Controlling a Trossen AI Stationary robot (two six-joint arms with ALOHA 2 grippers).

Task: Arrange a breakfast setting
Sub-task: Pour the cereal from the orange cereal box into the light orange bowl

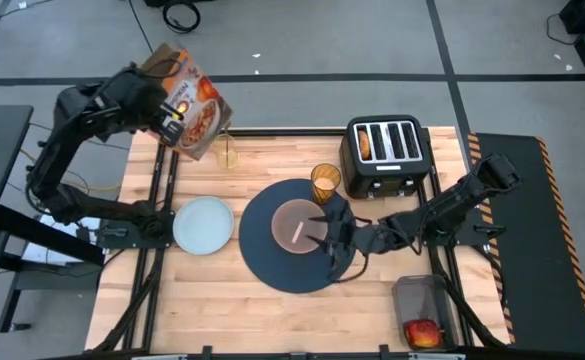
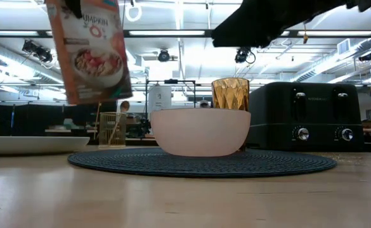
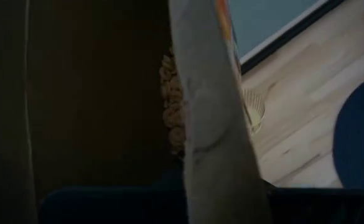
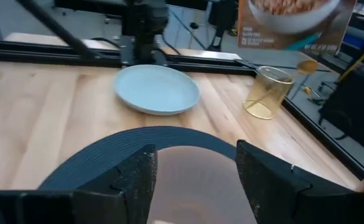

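Round dark-blue mat point(image 1: 272, 265) flat at mid-surface, woven texture plain in the low view. Pink bowl point(image 1: 297, 226) upright on the mat, near its centre, open mouth up. Amber tumbler point(image 1: 325, 182) standing upright at the mat's far rim, faceted sides glowing behind the bowl. Pale-blue plate point(image 1: 203, 225) lying flat just beside the mat's left edge, apart from it. Small clear glass point(image 1: 228, 152) upright near the far edge, gold spoon point(image 4: 306, 65) standing inside it. Red apple point(image 1: 424, 331) resting in a clear container at the near right corner.
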